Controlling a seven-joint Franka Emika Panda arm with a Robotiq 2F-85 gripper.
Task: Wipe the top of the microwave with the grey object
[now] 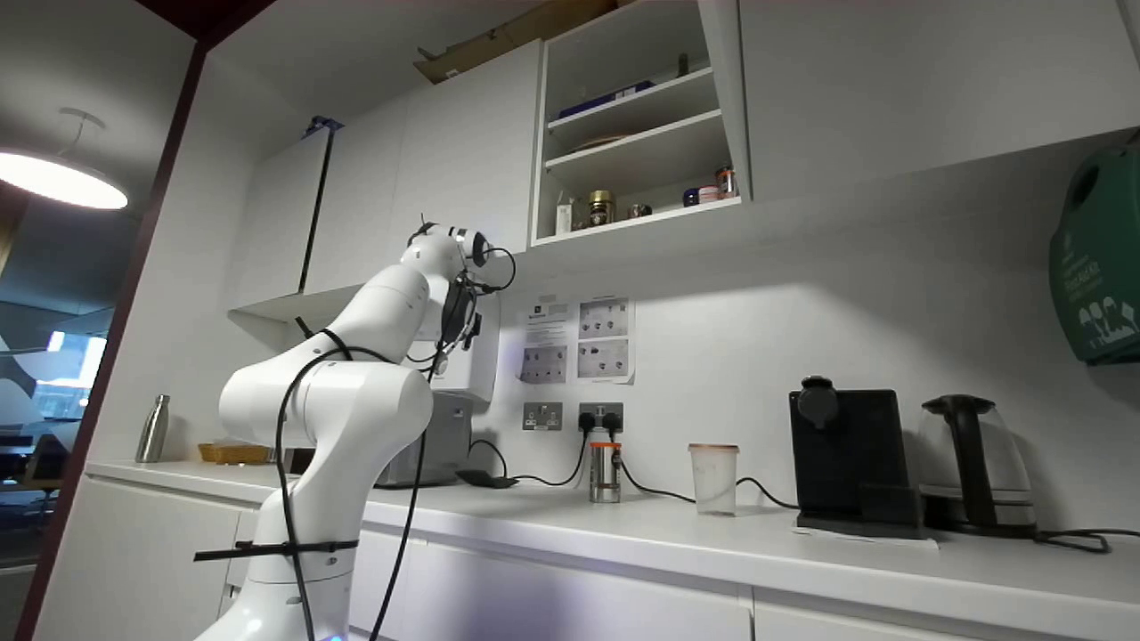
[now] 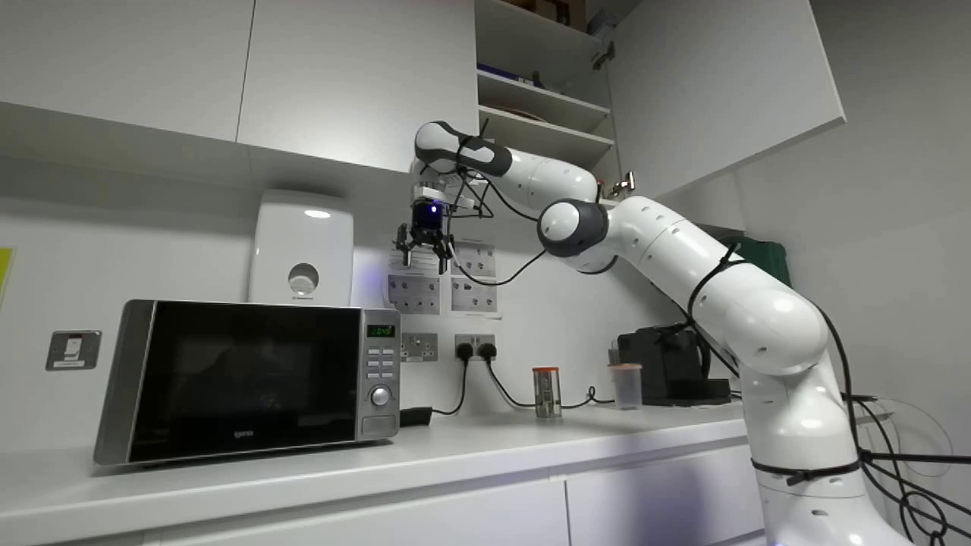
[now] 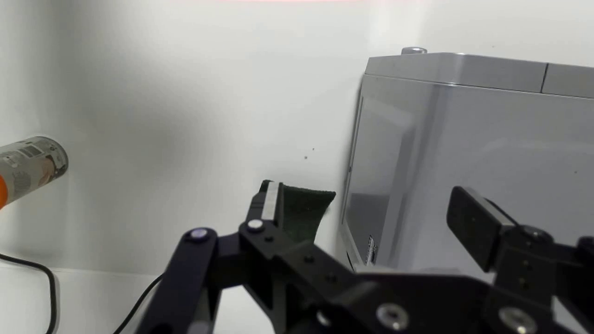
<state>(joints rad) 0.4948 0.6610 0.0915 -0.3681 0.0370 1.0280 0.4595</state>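
The tool (image 2: pixel 425 263), jaws spread and empty, hangs roughly above the dark pad (image 3: pixel 305 206) (its long axis partly hidden) near the tabletop's (image 2: pixel 485 441) back edge, just beside the microwave (image 2: pixel 250 379); the likely move is downward.

A white counter (image 2: pixel 485 436) carries the microwave (image 2: pixel 250 379), dark cloth (image 3: pixel 304 211), orange-lidded tin (image 2: pixel 547 394), tub (image 2: pixel 627 388), coffee machine (image 1: pixel 850 458), kettle (image 1: pixel 975 472), bottle (image 1: pixel 153 430) and basket (image 1: pixel 233 454).
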